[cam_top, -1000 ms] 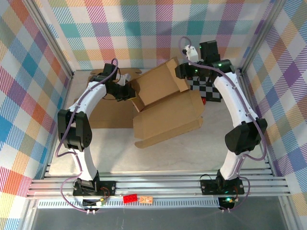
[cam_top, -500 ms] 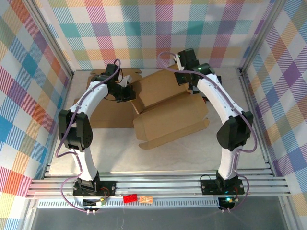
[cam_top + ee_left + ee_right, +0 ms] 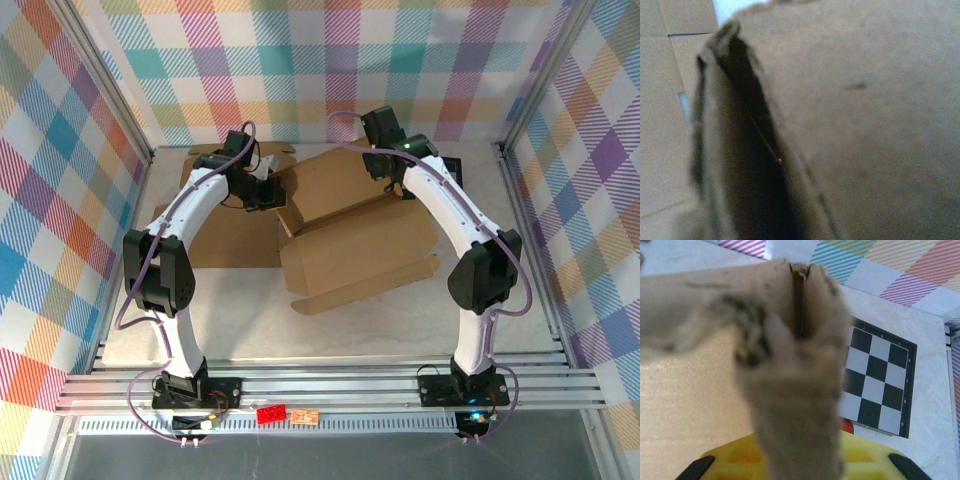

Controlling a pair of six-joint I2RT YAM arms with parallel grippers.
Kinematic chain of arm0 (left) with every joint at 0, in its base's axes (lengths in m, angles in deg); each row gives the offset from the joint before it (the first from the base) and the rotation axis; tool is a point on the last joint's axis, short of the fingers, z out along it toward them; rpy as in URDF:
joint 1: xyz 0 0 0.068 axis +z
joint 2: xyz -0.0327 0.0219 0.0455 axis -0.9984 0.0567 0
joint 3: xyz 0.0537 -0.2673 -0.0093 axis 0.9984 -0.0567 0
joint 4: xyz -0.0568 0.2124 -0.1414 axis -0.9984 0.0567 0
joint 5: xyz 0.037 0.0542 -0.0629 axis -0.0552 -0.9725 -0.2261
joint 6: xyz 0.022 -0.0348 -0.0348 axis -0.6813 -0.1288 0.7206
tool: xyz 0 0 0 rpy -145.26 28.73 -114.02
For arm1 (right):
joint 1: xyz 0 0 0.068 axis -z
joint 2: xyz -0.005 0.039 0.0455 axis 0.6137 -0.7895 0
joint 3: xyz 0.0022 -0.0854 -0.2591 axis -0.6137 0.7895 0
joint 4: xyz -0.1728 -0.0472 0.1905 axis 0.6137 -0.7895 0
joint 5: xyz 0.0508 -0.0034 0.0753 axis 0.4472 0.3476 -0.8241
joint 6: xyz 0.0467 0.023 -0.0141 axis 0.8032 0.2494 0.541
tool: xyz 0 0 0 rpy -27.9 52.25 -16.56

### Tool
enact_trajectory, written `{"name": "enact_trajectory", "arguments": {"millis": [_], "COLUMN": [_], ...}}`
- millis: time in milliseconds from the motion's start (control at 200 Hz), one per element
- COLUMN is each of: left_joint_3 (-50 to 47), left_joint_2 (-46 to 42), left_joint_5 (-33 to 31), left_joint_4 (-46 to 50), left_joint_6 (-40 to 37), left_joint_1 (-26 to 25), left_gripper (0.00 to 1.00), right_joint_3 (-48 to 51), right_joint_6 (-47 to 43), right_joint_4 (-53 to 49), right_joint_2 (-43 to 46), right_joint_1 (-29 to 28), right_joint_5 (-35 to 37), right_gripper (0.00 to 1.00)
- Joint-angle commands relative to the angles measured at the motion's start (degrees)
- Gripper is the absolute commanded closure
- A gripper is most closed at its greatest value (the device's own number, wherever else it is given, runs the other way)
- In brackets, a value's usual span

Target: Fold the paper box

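The paper box lies mid-bench, its raised far flap between the nearly closed fingers of the right pincer, while the left pincer sits at its left edge, grip impossible to tell, and open bench lies toward the bases.

Blurred paper box panel very close; dark slot between doubled layers, left; flat cardboard beyond.
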Motion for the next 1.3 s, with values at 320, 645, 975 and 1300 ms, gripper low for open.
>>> {"name": "enact_trajectory", "arguments": {"millis": [320,645,975,1300], "left_joint_3": [3.18,-0.18,-10.81,-17.24], "left_joint_2": [-0.47,-0.82,-0.78,1.15], "left_joint_5": [0.92,-10.06,-16.05,-17.01], "left_joint_4": [-0.21,-1.56,-7.26,-15.05], "left_joint_6": [0.24,5.94,7.6,9.47], "left_joint_1": [-1.24,-4.07,-4.15,-4.59], "left_gripper": [1.0,1.0,0.96,0.82], "right_joint_3": [-9.08,-2.91,7.04,11.24], "right_joint_6": [5.65,20.27,35.25,37.65], "right_joint_4": [-8.79,-14.06,-16.41,-15.04], "right_joint_2": [-5.67,-5.0,-4.16,-4.7], "right_joint_1": [0.53,-5.03,-10.07,-10.26], "right_joint_5": [5.9,15.18,14.92,12.42], "right_gripper": [1.0,1.0,1.0,1.0]}}
